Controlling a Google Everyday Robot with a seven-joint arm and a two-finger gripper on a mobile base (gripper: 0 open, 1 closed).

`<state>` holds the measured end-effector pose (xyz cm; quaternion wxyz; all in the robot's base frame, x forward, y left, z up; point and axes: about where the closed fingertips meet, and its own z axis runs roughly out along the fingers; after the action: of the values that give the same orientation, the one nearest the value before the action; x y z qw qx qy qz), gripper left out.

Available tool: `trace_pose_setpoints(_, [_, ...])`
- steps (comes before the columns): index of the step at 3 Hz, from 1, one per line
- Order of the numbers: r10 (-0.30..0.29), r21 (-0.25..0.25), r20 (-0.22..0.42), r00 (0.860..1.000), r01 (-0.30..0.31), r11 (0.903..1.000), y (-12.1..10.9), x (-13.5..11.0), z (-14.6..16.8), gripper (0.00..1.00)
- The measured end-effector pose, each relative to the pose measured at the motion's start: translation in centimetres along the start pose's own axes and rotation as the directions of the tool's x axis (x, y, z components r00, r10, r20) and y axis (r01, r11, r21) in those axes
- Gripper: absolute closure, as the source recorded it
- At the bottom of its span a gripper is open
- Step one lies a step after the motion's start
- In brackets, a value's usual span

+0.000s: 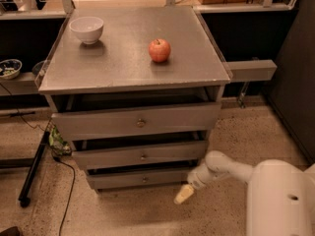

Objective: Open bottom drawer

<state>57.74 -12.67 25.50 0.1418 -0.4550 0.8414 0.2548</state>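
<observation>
The bottom drawer (140,179) is the lowest of three grey drawer fronts in the cabinet, with a small round knob (144,179) at its centre. It stands slightly out from the cabinet body, like the two drawers above it. My gripper (183,194) hangs at the end of the white arm, just left of and a little below the bottom drawer's right end, close to the floor. It does not touch the knob.
A white bowl (87,29) and a red apple (160,50) sit on the cabinet top (118,58). A black stand leg (30,173) and cables lie on the floor at the left. A dark wall panel (295,97) stands at the right.
</observation>
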Motion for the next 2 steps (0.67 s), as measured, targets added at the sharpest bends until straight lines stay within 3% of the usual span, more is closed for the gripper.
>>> trace_pose_setpoints(2, [-0.094,-0.055,0.07,0.993,0.098,0.9937,-0.4,-4.8,2.7,0.0])
